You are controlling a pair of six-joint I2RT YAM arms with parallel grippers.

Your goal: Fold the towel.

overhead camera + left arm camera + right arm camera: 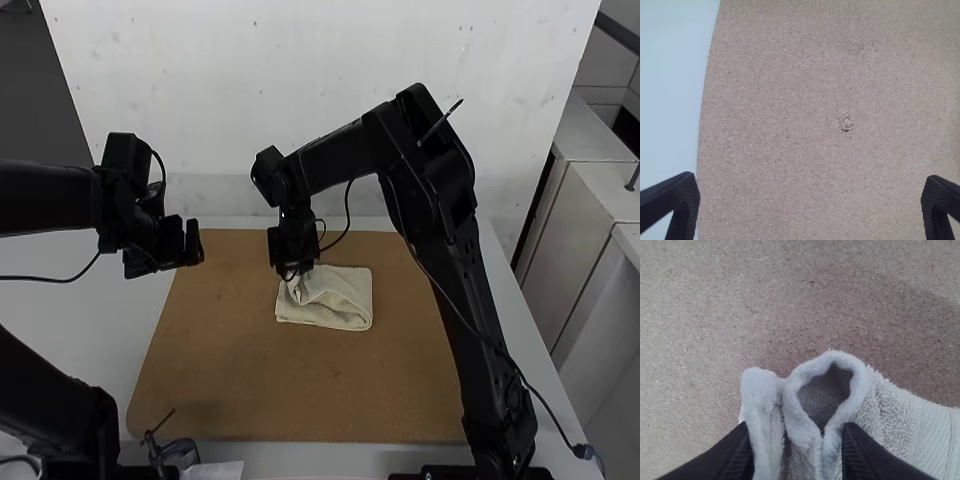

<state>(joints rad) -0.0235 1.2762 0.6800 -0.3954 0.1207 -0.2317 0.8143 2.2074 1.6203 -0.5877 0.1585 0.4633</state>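
The towel (pixel 346 303) lies folded on the brown board (pixel 250 385), long axis left to right (slightly askew). The right gripper (pixel 290 270) grasps its bunched far-left part; the left gripper (pixel 194 243) is released, fingers wide apart.

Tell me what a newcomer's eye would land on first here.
Most likely the right arm, a big dark arch rising at the high view's right and bending down to the middle of the brown board. Next, the pale towel under its end, a bunched part raised between that arm's fingers. At the far left, the left arm's fingers are spread wide.
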